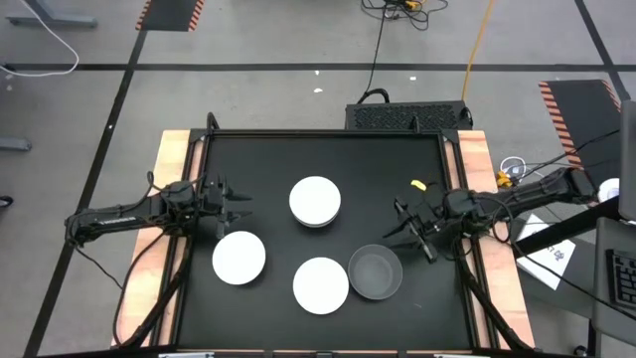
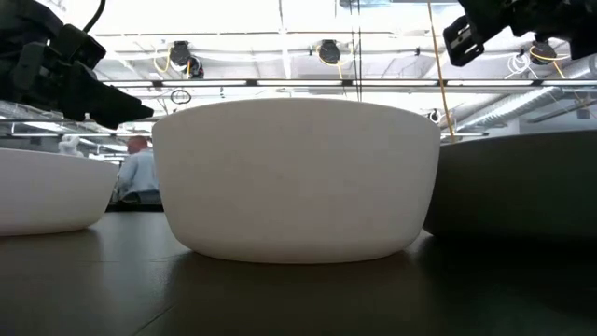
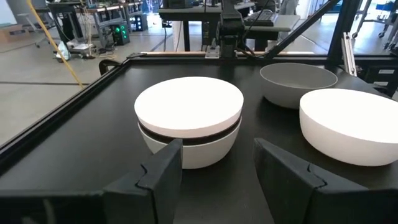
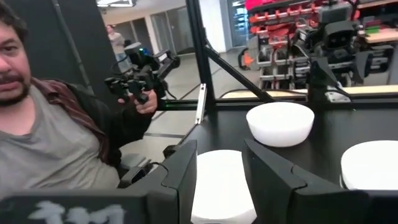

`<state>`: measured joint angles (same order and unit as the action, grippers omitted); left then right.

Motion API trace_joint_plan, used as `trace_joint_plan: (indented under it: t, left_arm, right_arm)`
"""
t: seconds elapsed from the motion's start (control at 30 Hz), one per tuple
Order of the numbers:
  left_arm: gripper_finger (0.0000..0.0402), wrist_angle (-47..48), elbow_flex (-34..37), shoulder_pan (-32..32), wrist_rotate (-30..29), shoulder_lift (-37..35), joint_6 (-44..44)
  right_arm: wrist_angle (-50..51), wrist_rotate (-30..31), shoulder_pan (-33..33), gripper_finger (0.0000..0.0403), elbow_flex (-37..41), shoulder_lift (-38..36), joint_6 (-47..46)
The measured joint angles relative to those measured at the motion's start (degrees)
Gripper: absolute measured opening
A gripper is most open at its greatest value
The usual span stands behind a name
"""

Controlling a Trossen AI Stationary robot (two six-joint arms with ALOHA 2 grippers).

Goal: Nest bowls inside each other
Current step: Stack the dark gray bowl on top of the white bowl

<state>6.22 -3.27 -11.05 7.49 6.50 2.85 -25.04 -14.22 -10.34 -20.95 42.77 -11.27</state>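
Observation:
Four bowls rest by their bases on the black table. A stack (image 1: 315, 201) (image 3: 188, 118) stands at the middle: a white bowl on top, a dark band under it, a white bowl below. Nearer lie a white bowl (image 1: 238, 257) (image 3: 351, 124), another white bowl (image 1: 321, 284) (image 2: 297, 182) and a grey bowl (image 1: 376, 271) (image 3: 297, 82). My left gripper (image 1: 241, 204) (image 3: 217, 168) stands open above the table, left of the stack and pointing level at it. Right of the bowls my right gripper (image 1: 397, 224) (image 4: 221, 174) hangs open and higher, above and beyond the grey bowl, holding nothing.
A small yellow thing (image 1: 418, 185) is attached to my right gripper. A raised dark frame (image 3: 68, 112) runs round the table. At the near side a person (image 4: 56, 137) holds up a hand-held controller (image 4: 140, 71).

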Motion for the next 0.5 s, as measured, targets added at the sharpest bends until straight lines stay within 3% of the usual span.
trace_joint_plan:
  t: [0.5]
  left_arm:
    - [0.0198,0.0,0.0,0.0,0.0,0.7,0.0]
  right_arm:
    - [0.1,18.3,-11.0,0.0121,0.0,5.3,-3.9]
